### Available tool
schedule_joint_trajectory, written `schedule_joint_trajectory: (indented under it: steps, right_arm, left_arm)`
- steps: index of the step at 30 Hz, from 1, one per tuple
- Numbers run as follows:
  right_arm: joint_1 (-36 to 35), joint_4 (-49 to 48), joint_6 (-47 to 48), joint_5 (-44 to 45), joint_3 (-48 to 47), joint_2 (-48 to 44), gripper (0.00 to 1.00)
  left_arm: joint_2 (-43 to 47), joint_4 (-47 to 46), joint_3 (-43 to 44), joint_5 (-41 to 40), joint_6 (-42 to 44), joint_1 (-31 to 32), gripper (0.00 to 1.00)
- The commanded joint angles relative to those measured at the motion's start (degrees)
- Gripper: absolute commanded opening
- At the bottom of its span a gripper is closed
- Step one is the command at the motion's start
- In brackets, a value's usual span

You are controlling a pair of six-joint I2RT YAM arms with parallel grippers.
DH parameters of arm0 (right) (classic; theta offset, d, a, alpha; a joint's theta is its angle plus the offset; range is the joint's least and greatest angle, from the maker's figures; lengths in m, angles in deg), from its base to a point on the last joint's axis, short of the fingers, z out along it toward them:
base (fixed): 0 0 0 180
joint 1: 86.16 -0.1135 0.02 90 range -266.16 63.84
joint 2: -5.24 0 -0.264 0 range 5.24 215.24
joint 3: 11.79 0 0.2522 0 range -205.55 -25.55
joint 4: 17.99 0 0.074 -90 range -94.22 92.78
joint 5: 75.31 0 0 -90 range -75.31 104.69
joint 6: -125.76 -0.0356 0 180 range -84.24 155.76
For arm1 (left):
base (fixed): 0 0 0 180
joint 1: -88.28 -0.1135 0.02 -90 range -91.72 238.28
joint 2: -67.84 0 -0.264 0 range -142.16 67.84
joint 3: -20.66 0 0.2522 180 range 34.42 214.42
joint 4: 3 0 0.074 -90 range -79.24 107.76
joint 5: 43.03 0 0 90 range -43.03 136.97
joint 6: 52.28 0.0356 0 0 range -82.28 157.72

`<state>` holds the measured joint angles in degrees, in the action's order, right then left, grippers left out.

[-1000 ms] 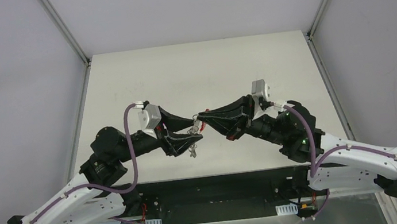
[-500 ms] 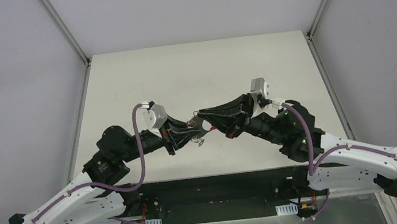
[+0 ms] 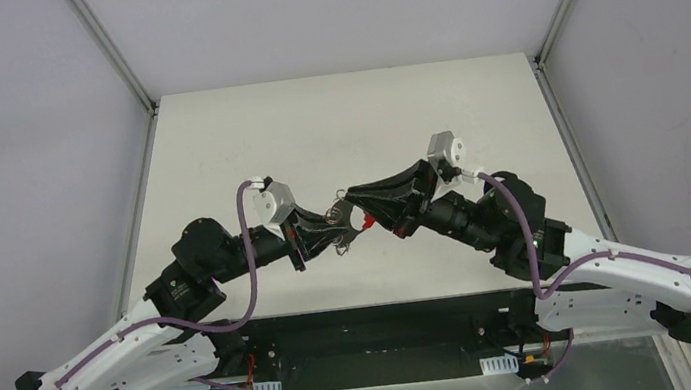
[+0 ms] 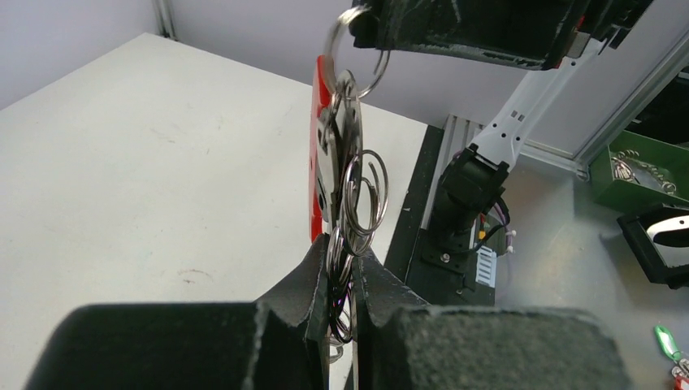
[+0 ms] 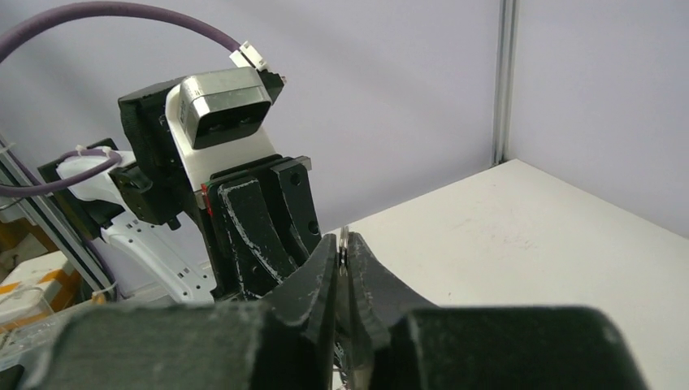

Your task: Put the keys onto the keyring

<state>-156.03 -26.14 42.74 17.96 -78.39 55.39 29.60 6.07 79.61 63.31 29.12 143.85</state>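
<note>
Over the last second the left gripper (image 3: 331,229) has closed on the keyring. The loops that dangled below it a second ago still hang out below its fingers. The right gripper (image 3: 352,199) has barely shifted; only its wrist has rolled a little.

In the left wrist view the left gripper (image 4: 341,280) has its fingers pressed close together on the lower loops of the keyring (image 4: 361,191). The bunch stands upright out of the pinch toward 12 o'clock. The red tag (image 4: 314,138) runs edge-on along its 9 o'clock side, with the grey-white strap (image 4: 328,150) lying against it. The topmost loop goes into the tip of the right gripper at the upper edge of that view.

In the right wrist view the right gripper (image 5: 344,252) is closed on the thin edge of one silver loop, seen end-on. The left gripper's black fingers face it just beyond, at 10 o'clock.

From above, the keyring (image 3: 340,216) hangs in the air over the near middle of the table (image 3: 342,125). The left gripper is at its 7 o'clock and the right at its 1 o'clock, and the red tag (image 3: 366,220) shows at 4 o'clock. The small black-headed key cannot be picked out in any view.

Off the table at 3 o'clock in the left wrist view sits a green bin (image 4: 605,166) holding more wire rings.
</note>
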Motion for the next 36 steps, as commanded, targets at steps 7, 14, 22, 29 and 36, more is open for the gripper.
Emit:
schedule_joint_trajectory:
  steps: [7, 14, 22, 29, 36]
  right_arm:
    - [-0.2, 11.1, 2.8, 6.6, -5.1, -3.8, 0.43]
    - [-0.3, 22.3, 2.8, 11.0, -4.1, -10.8, 0.51]
    - [-0.2, 33.8, 1.3, -0.8, -6.0, -13.5, 0.58]
    - [-0.2, 36.5, 1.1, -12.7, -8.1, -10.7, 0.58]
    - [-0.3, 34.7, 0.1, -19.9, -8.0, -9.0, 0.58]
  left_arm:
    - [-0.2, 1.9, 4.6, 2.0, -3.6, 0.3, 0.0]
    - [1.0, 1.4, 4.4, 6.3, -6.5, 0.3, 0.0]
    - [2.2, -0.9, 4.7, 12.2, -10.2, 0.2, 0.0]
    - [2.6, -5.8, 4.0, 17.9, -14.8, 0.2, 0.0]
    - [3.6, -9.2, 2.4, 20.6, -17.9, 0.3, 0.0]
